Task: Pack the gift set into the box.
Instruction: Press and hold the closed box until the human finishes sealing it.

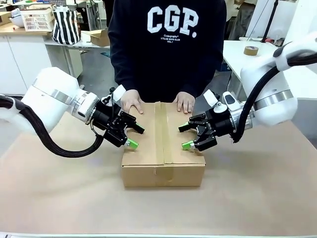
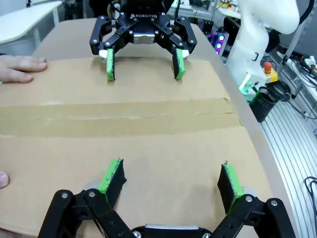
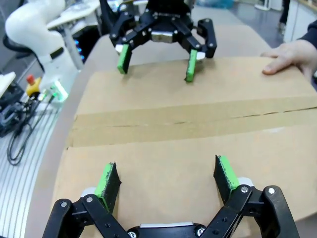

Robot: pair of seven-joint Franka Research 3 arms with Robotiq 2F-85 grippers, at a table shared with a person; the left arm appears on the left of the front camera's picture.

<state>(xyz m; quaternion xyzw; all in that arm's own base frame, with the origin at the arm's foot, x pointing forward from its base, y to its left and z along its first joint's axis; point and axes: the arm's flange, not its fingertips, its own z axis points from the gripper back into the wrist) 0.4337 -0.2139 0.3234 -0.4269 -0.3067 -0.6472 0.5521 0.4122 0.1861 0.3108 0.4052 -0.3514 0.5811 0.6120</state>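
Now both tools wide open over shut box, nothing held.
L tool (image 1: 132, 136) hangs at box's (image 1: 163, 163) left top edge, R tool (image 1: 187, 136) at its right edge, facing each other w/ taped centre seam (image 2: 119, 118) btwn. Person's hands (image 1: 131, 100) rest flat on far edge of lid. Box sits mid table (image 1: 59, 193); gift set not visible.
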